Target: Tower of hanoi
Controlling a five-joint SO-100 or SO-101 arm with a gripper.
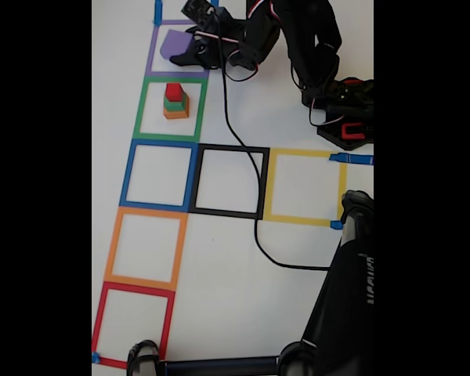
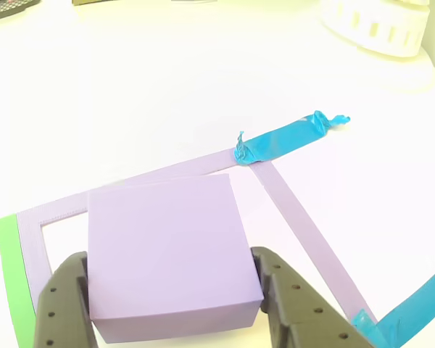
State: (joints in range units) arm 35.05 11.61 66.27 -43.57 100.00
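- Purple, the largest cube (image 2: pixel 170 254) sits inside the purple tape square (image 2: pixel 304 239) at the top of the column of squares in the fixed view, where it shows as a purple patch (image 1: pixel 175 43) beside the arm.
- The tool (image 2: pixel 170 308) is clamped on this cube: in the other view one dark finger (image 2: pixel 61 304) presses its left side and the other finger presses its right side.
- In the fixed view the tool (image 1: pixel 194 52) reaches the cube from the right, with the black arm (image 1: pixel 298 39) folded behind it and its base near the right edge.
- The other three cubes stand stacked in the green tape square (image 1: pixel 171 108) just below: orange cube (image 1: pixel 175 113) at the bottom, green cube (image 1: pixel 175 102) on it, red cube (image 1: pixel 174 91) on top.
- Farther down the white table (image 1: pixel 235 298) lie blue, orange and red tape squares, with a black and a yellow one to the right of the blue.
- A black cable (image 1: pixel 243 180) runs from the arm across the black square.
- Crumpled blue tape (image 2: pixel 290 136) marks the purple square's far corner.
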